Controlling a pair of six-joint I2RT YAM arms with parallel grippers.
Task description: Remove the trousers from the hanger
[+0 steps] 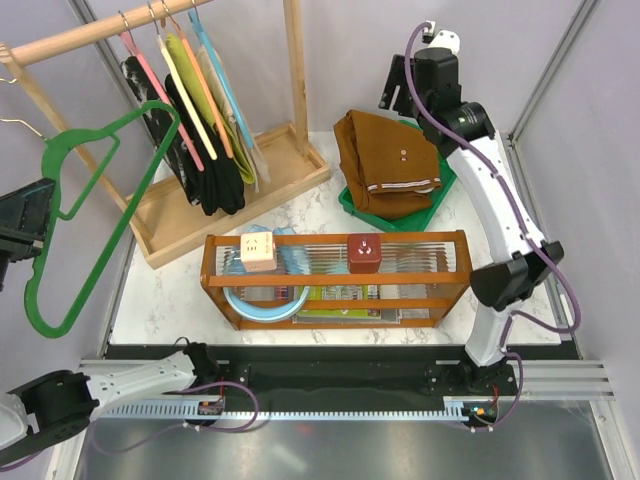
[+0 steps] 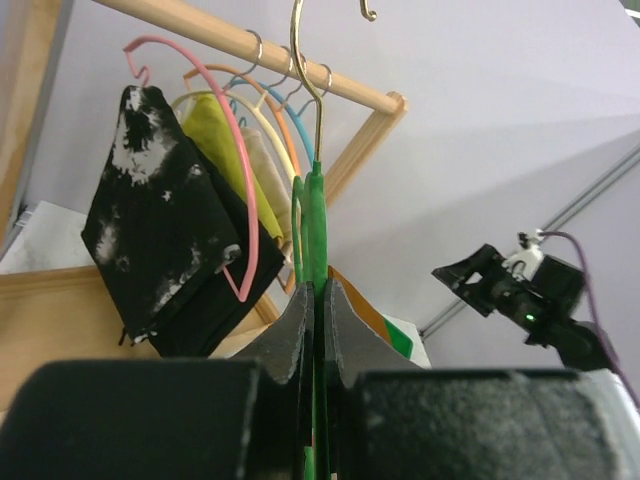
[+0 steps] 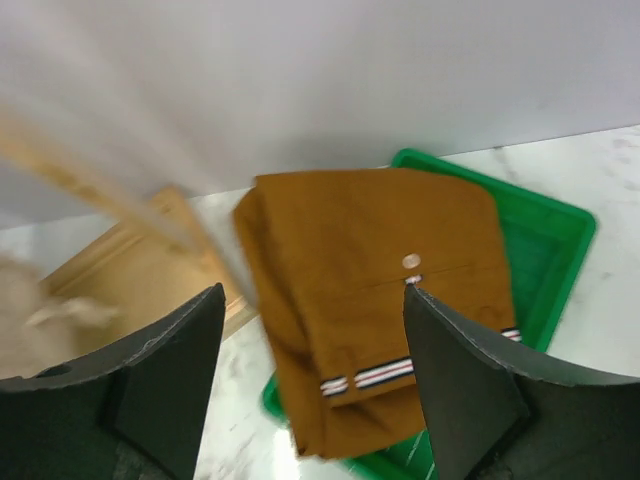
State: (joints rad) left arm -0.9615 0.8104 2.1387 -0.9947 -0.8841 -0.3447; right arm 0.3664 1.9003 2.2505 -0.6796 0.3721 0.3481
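Marble table (image 1: 160,290): trousers (image 1: 385,160) apparently folded on tray (image 3: 560,230), right gripper (image 3: 310,310) agape, left gripper (image 2: 315,300) clamping hanger (image 2: 316,230).

Trousers (image 3: 380,280) are showing as matt rust-brown woven cloth, hanger (image 2: 317,230) as smooth green plastic, tray (image 3: 550,240) as glossy green plastic, clothes rack (image 1: 200,225) as pale bare wood, tabletop (image 1: 160,290) as smooth white marble-look surface.

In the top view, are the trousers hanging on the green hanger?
No, the trousers lie folded on the green tray at the far right, while the hanger is bare, held by the left gripper.
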